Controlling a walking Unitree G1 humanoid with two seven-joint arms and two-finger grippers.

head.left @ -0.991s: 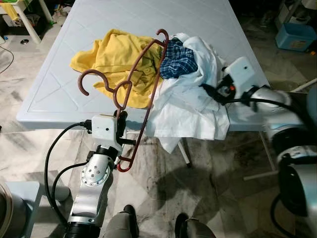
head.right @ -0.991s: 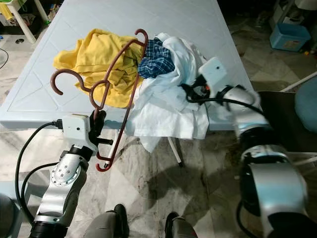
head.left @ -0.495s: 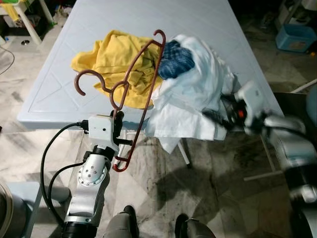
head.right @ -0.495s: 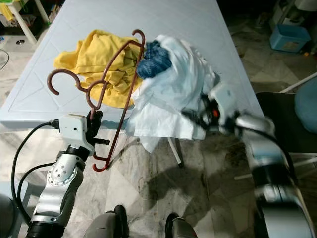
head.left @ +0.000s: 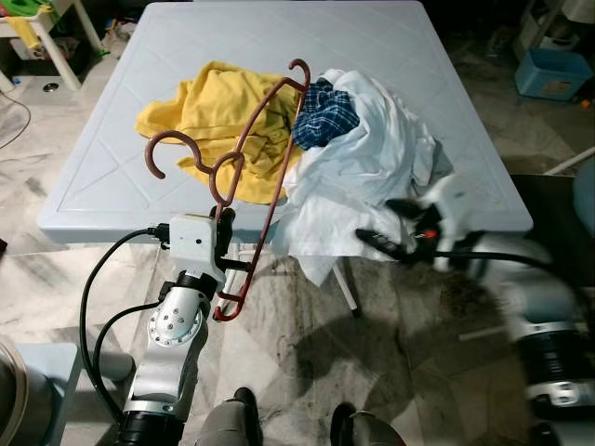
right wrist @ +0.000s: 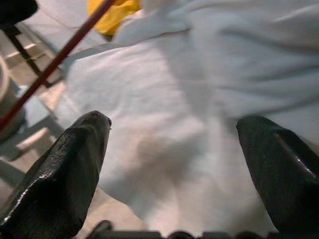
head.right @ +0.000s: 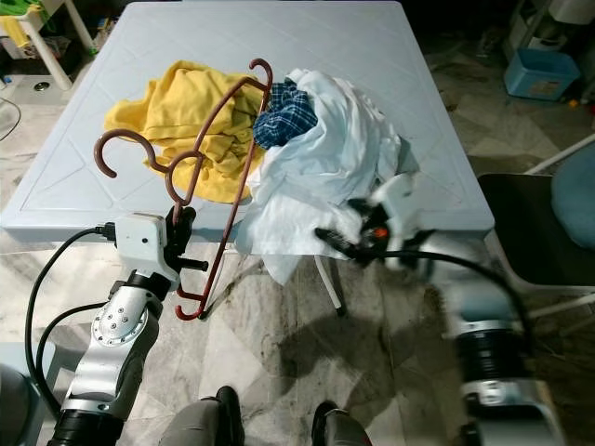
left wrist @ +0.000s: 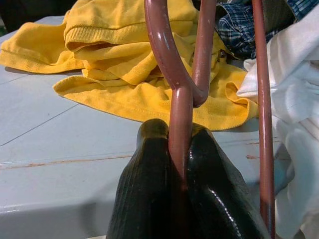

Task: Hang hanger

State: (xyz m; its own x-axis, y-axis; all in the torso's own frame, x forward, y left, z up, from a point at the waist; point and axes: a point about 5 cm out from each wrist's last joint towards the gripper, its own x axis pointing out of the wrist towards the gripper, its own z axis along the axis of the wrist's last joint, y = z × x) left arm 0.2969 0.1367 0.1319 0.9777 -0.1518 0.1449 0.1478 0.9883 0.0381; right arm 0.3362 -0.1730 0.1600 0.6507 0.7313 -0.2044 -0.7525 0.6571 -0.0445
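A brown-red hanger rises tilted from my left gripper (head.left: 223,221), which is shut on its rod at the table's front edge. The left wrist view has both fingers (left wrist: 149,179) pinching the hanger rod (left wrist: 180,114). The hook and shoulder lean over a yellow shirt (head.left: 214,111) on the pale blue table (head.left: 112,177). A white garment (head.left: 363,167) with a blue plaid cloth (head.left: 325,116) lies beside it and hangs over the front edge. My right gripper (head.left: 379,221) is open and blurred, just in front of that hanging white cloth (right wrist: 189,99).
A dark chair seat (head.right: 530,223) stands right of the table. A blue bin (head.left: 555,70) sits on the floor at the far right. A white stool leg (head.left: 56,46) is at the far left. Marble floor (head.left: 307,353) lies below my arms.
My right gripper has swung from the table's right edge down and leftward to the front of the hanging white cloth. The left gripper keeps its hold on the hanger.
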